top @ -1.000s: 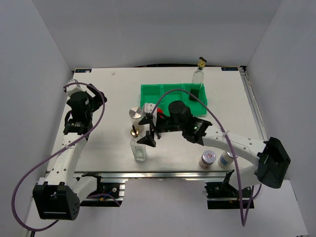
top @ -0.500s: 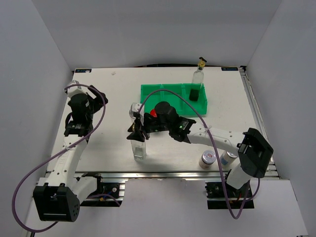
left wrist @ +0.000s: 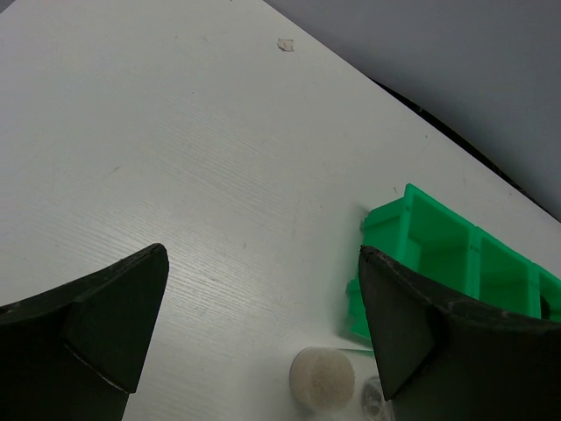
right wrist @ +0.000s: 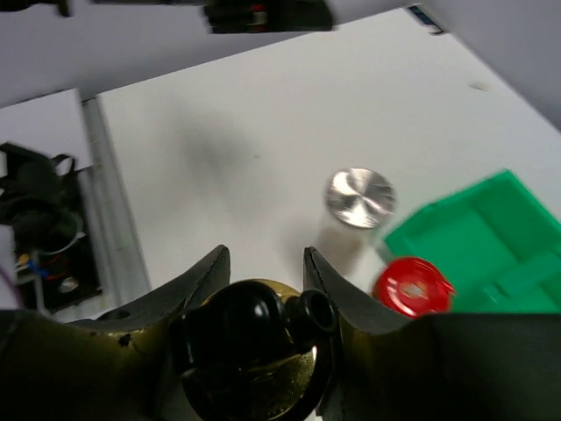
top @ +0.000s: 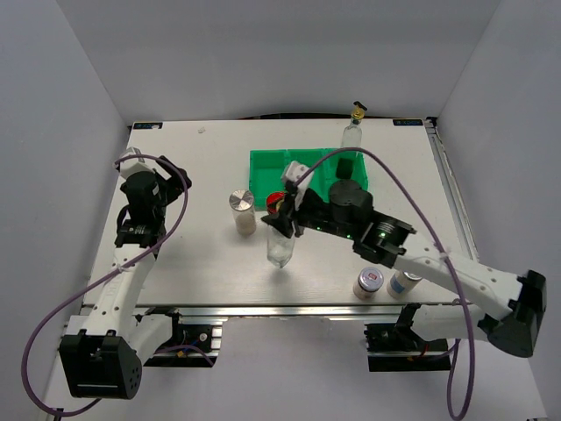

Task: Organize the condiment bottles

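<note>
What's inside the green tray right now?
A small dark object sits in the green tray's right compartment. The left compartment looks bare. The right arm covers parts of the middle and right compartments, hiding anything there.

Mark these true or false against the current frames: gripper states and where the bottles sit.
1. The right gripper is shut on a glass bottle at its spout end. True.
2. The left gripper holds the silver-lidded shaker. False: it is open and empty; the shaker stands alone on the table.
3. The second glass bottle stands in the green tray. False: it stands outside, behind the tray's far right corner.
4. Two small shakers stand at the table's near edge. True.
5. The red-lidded jar is in a tray compartment. False: it is on the table beside the tray.
</note>
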Robot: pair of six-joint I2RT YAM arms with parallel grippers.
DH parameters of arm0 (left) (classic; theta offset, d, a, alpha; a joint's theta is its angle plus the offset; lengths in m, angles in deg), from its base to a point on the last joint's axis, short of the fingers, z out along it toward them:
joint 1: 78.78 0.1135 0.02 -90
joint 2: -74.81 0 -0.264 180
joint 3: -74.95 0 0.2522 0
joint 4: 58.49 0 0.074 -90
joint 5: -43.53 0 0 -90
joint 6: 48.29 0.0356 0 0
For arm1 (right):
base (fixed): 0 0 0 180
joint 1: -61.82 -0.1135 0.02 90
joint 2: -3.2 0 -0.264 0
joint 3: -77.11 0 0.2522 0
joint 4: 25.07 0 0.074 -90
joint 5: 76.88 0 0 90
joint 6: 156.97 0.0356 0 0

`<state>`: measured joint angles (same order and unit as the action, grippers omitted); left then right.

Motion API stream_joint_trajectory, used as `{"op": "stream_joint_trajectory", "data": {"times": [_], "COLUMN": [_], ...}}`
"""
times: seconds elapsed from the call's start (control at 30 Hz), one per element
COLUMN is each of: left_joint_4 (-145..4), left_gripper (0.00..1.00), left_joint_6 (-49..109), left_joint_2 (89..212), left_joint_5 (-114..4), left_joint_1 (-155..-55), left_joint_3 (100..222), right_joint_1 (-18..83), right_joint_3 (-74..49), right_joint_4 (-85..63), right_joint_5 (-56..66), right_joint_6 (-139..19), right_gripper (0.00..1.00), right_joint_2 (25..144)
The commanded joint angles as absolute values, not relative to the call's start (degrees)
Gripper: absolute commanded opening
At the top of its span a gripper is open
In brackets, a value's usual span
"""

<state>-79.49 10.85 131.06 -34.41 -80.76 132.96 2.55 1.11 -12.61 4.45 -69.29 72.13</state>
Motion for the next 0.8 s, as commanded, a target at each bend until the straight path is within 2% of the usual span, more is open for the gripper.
{"op": "stream_joint_trajectory", "data": {"times": [0.0,0.1,0.3,0.77], "left_joint_4": [-78.5,-78.9,-79.3,-79.7], "left_gripper": [0.98,0.98,0.98,0.98], "left_joint_6": [11.6,11.6,11.6,12.1], "left_joint_2": [129.2,129.5,130.6,133.3], "left_joint_5": [-32.7,-31.9,-31.2,-29.5], "left_joint_1": [-80.7,-80.6,-80.7,-80.6], "left_joint_3": [132.3,132.6,132.7,133.3], "right_joint_1": [4.5,8.5,24.3,32.3], "right_joint_3": [2.2,2.4,-1.5,-12.4], "right_joint_4": [-11.8,-11.4,-11.8,-25.3], "right_joint_5": [19.0,26.2,30.6,42.4], "right_joint_6": [-70.3,-70.0,-67.4,-73.4], "right_gripper": [0.00,0.00,0.00,0.00], "right_joint_2": [66.4,63.6,66.8,84.2]}}
